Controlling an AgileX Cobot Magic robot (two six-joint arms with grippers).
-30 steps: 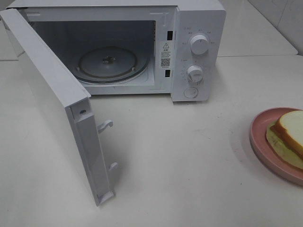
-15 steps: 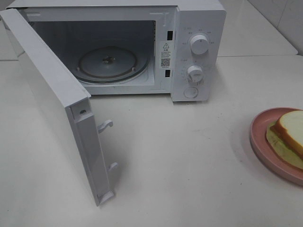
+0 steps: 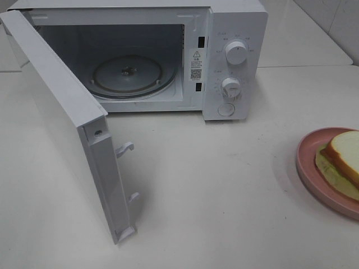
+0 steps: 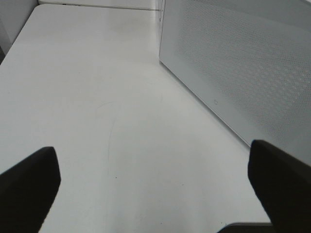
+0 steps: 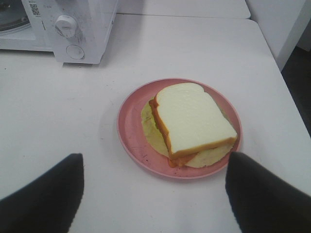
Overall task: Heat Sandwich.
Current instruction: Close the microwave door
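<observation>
Spanning a white table, both grippers gape empty near microwave and sandwich.

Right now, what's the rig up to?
Heating a sandwich, early stage. The microwave door is open, and the turntable is bare. The sandwich sits on its pink plate on the table, to the microwave's right, untouched. The right gripper is open, facing the plate with nothing between its fingers. The left gripper is open beside the door, holding nothing.
</observation>
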